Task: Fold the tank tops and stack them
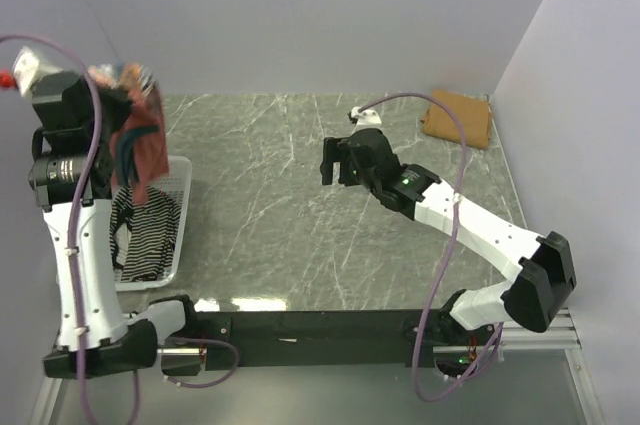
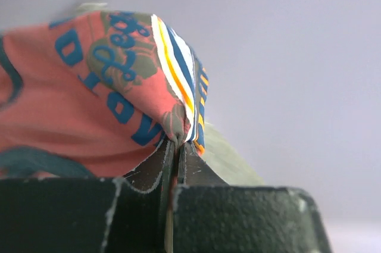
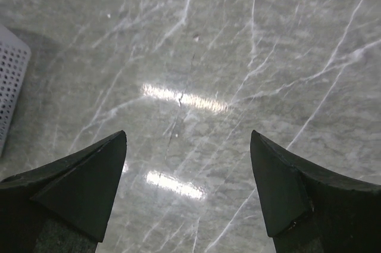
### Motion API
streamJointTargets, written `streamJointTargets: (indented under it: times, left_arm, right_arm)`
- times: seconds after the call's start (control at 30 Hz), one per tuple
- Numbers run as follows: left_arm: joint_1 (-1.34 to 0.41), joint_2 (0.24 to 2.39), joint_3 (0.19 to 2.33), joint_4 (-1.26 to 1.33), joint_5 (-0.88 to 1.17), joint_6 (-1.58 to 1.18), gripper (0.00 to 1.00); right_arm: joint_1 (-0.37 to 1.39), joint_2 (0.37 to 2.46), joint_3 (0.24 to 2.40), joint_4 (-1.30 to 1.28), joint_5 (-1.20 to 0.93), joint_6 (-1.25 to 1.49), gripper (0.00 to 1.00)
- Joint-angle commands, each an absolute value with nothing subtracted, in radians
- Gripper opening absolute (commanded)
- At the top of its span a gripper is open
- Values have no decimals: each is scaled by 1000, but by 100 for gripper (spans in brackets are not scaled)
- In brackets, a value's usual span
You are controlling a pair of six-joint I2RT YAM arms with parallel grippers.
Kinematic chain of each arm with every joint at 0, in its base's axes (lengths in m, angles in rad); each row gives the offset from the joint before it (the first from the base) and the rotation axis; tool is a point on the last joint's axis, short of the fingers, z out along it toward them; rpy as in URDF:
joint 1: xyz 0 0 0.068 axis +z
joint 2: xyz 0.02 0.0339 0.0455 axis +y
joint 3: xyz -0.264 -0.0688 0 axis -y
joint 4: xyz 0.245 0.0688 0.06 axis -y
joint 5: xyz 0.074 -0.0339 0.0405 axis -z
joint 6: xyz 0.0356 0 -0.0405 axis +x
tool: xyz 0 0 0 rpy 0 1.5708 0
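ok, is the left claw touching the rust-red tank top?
Touching. The left wrist view shows the left claw shut on the rust-red tank top, cloth pinched between its closed jaws.

Left wrist view: the rust-red top (image 2: 89,104) is so close that its print's a blur, can't read it, and the picture's left edge crops the cloth. From above, the left arm (image 1: 75,255) covers part of the striped top (image 1: 150,235) and the basket (image 1: 183,215) by the desk's left edge. The right wrist view only catches a corner of the basket.
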State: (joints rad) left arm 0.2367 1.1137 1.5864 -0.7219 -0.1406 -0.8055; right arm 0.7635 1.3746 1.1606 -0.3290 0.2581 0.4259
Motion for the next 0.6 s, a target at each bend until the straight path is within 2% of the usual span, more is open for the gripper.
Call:
streamJointTargets:
  times: [0.0, 0.07, 0.23, 0.3, 0.33, 0.37, 0.4, 0.43, 0.47, 0.53, 0.57]
  left_arm:
    - [50, 1146, 1803, -650, -139, -762, 1]
    - [-113, 1202, 1909, -638, -140, -756, 1]
    - [-508, 1313, 2066, -664, -319, -695, 1]
    - [-558, 1318, 2031, -637, -337, -687, 1]
    - [-558, 1315, 1999, -629, -363, -695, 4]
    - [-549, 1312, 1933, -615, -392, -695, 12]
    - [-531, 1318, 1902, -597, -391, -693, 16]
    - [-424, 1333, 1876, -588, -273, -722, 21]
    - [-364, 1379, 1821, -569, -179, -738, 37]
    - [-266, 1439, 1770, -479, -97, -756, 46]
    - [-252, 1510, 1749, -454, -43, -755, 61]
  right_arm:
    - [769, 1295, 1249, -325, 343, 394, 91]
    - [764, 1258, 1276, -334, 385, 388, 91]
    - [730, 1145, 1286, -351, 478, 396, 92]
    - [726, 1074, 1269, -351, 520, 397, 93]
    - [724, 1049, 1243, -347, 563, 399, 94]
    - [723, 1010, 1230, -342, 575, 397, 95]
    - [719, 993, 1217, -341, 584, 397, 95]
    - [718, 983, 1192, -345, 595, 400, 96]
    - [716, 971, 1180, -347, 598, 400, 96]
    - [713, 973, 1148, -368, 607, 409, 96]
    - [713, 976, 1137, -379, 606, 417, 96]
